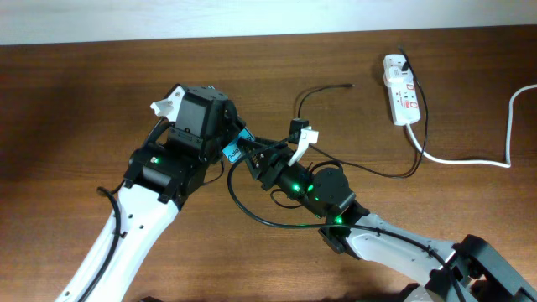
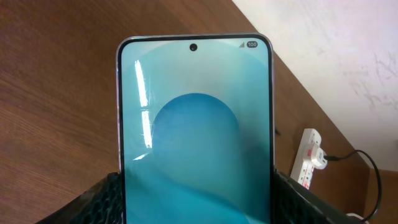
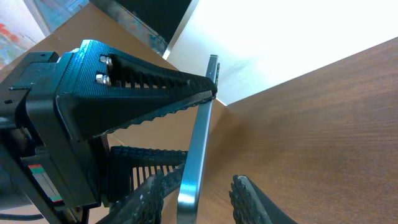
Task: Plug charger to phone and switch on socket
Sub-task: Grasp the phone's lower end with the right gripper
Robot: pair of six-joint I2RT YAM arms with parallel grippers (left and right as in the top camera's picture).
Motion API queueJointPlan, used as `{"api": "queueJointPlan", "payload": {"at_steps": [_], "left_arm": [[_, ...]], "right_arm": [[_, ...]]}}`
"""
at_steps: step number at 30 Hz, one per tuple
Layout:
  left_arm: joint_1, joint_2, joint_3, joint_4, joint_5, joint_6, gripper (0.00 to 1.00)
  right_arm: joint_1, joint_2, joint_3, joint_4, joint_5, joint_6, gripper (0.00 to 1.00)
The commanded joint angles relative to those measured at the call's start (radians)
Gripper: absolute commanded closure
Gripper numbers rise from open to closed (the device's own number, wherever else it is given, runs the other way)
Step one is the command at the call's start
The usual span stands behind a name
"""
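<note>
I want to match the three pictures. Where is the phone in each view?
Overhead: only a small cyan piece of the phone shows at centre, under the left gripper.
Left wrist: fills the centre, screen facing the camera.
Right wrist: thin edge, upright at centre.
Shared landmark: the left gripper's ribbed fingers holding it.

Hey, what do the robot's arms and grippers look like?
The left arm and right arm have white lower links and black joint housings with green lights. The left gripper and right gripper have black, ridged, wedge-shaped fingers.
</note>
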Motion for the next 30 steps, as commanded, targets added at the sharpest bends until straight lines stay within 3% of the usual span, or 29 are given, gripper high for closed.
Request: {"api": "queueJointPlan", "payload": {"at_steps": [1, 11, 22, 26, 30], "left_arm": [[0.005, 0.0, 0.024, 0.005, -0.007, -0.013, 0.56], [0.005, 0.0, 0.024, 0.006, 0.011, -0.013, 0.56], [0.005, 0.0, 0.024, 0.006, 0.011, -0.013, 0.56], [0.005, 0.0, 0.024, 0.006, 0.015, -0.013, 0.57], [0.005, 0.0, 0.024, 0.006, 0.015, -0.013, 0.56]], "right_arm": [[0.005, 0.007, 0.011, 0.006, 0.011, -0.002, 0.63], [0.024, 0.034, 0.03, 0.0, 0.027, -0.002, 0.69], [0.045, 0.043, 0.055, 0.0, 0.052, -0.003, 0.69], [0.045, 0.043, 0.068, 0.0, 0.053, -0.003, 0.79], [0.046, 0.054, 0.085, -0.001, 0.053, -0.003, 0.74]]}}
